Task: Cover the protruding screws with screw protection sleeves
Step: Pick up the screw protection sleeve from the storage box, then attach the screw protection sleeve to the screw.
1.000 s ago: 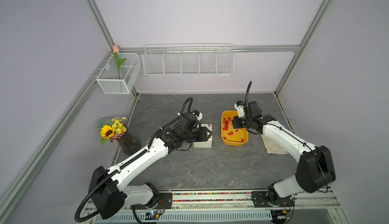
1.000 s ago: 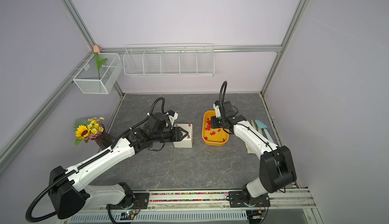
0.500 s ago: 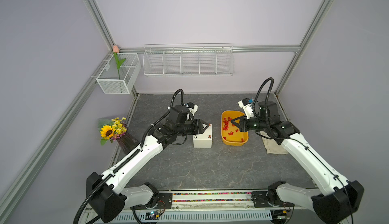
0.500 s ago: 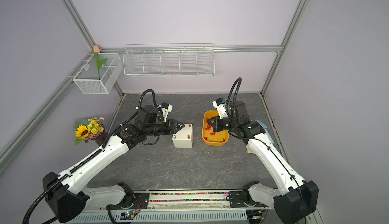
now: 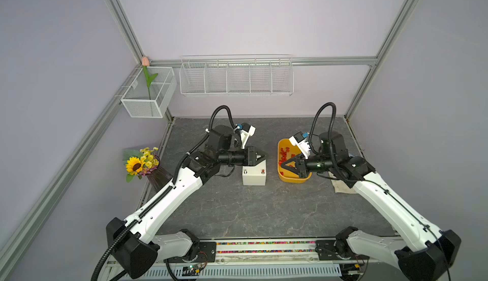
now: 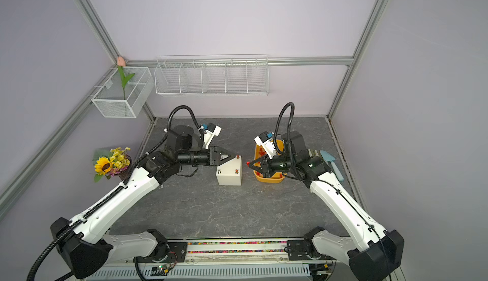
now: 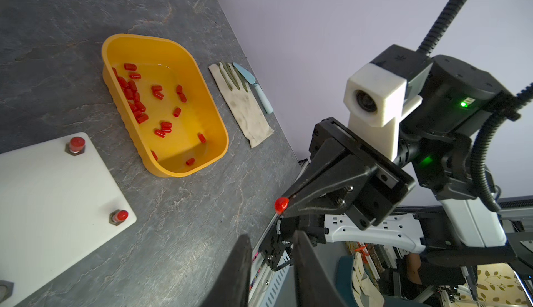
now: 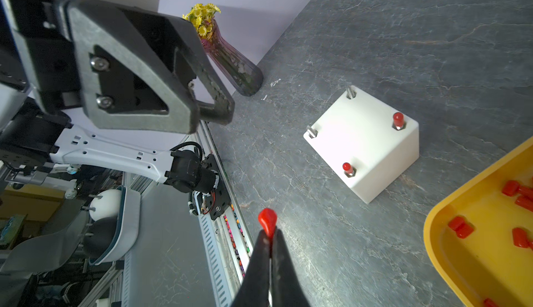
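The white box (image 8: 363, 144) stands left of the yellow tray (image 7: 161, 38). Two protruding screws (image 8: 349, 92) (image 8: 312, 132) on its left side are bare. The two on the tray side wear red screw protection sleeves (image 8: 398, 119) (image 8: 347, 168). Several loose sleeves (image 7: 135, 98) lie in the tray. My right gripper (image 8: 269, 237) is shut on one red sleeve (image 8: 267, 222) and hangs in the air between tray and box (image 6: 249, 164). My left gripper (image 7: 272, 237) hovers over the box's far edge (image 5: 265, 156), pointing at the right one. Its jaws stand open by a narrow gap with nothing in it.
A vase of flowers (image 5: 148, 166) stands at the left edge of the table. A cloth (image 7: 245, 109) with small tools and a blue spatula (image 6: 331, 163) lies right of the tray. Wire baskets (image 5: 236, 77) (image 5: 149, 95) hang on the back wall.
My right gripper has lifted out of the tray with a sleeve and turned toward the box. The left gripper has risen off the box, and its jaws have narrowed.
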### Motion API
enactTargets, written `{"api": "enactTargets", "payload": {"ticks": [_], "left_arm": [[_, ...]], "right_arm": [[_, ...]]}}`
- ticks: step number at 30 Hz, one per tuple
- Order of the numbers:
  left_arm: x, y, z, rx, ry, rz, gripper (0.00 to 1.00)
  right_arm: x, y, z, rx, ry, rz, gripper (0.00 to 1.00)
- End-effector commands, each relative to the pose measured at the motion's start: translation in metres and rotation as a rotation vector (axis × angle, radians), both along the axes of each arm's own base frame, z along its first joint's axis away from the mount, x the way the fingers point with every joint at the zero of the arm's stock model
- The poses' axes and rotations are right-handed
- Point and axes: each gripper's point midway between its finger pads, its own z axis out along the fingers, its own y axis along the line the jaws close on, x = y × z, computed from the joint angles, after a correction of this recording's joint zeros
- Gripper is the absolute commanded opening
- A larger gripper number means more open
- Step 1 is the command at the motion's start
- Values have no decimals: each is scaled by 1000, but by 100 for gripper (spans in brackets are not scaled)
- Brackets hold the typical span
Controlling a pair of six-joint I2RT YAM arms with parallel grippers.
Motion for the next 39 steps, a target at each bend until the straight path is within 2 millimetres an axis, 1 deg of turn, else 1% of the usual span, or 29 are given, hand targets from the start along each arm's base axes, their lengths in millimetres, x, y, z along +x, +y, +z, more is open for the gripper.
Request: {"api": "enactTargets", "payload": {"ticks": [1, 5, 9, 14, 18, 22, 25, 33, 39], "left_arm": [[-3, -7, 17, -45, -31, -56, 25], [-6, -11, 19, -58, -30, -81, 24], [-15, -17, 23, -75, -42, -130, 24], [-27, -26, 21, -65, -49, -185, 24], [-29, -28, 16, -49, -44, -193, 26], [-28, -29, 13, -33, -46, -188, 31], [-30, -30, 12, -32, -47, -194, 32], [-37, -33, 12, -31, -48, -219, 24], [-38, -32, 12, -28, -50, -220, 19]], "right_arm": [[-13, 2, 4, 21, -12, 55, 7], [-14, 5, 6, 28, -8, 69, 7], [-17, 9, 10, 47, -7, 89, 7], [-22, 12, 16, 79, -4, 115, 7], [-25, 13, 22, 103, -8, 125, 7], [-28, 13, 27, 115, -15, 135, 7], [-29, 12, 27, 115, -13, 135, 7], [-29, 13, 29, 123, -15, 137, 7], [-29, 13, 30, 127, -15, 136, 7]]}}
